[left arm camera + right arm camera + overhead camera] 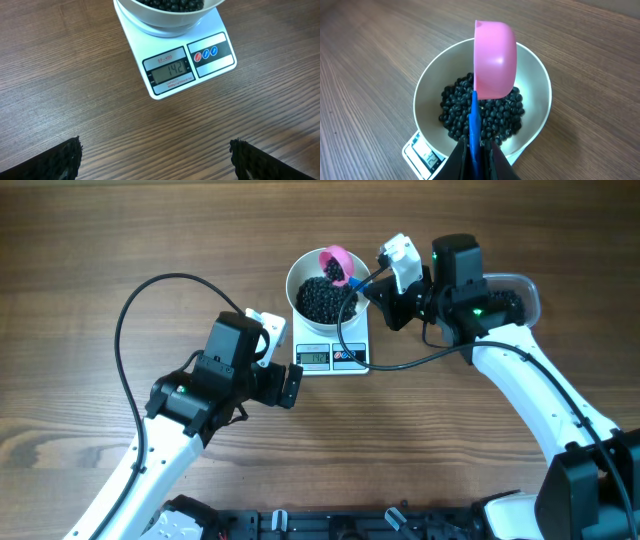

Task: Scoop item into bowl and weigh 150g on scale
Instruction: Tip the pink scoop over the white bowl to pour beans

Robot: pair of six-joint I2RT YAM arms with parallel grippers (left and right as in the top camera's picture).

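Pink scoop (494, 60), blue handle (474, 122), held over the bowl (536, 75) and tipped so that the right wrist view shows only its rounded back. The right gripper (475, 150) is clamped tight on the handle, with the jaws pressed against it on both sides.

Item: the black beads (485, 112) lie in a loose heap on the bowl floor, with the white wall bare all round above them. The bowl sits on the scale (137, 47), which is on the wooden table (60, 75).

Scale display (168, 71) reads 142 (digits legible in the left wrist view). Three round buttons (205, 53) are to its right, one red and two blue.

Left gripper (157, 160): jaws spread wide and nothing between them. It hangs over bare table just in front of the scale and touches neither scale nor bowl.

A clear tub (512, 292) lies behind the right arm with dark contents, mostly hidden.
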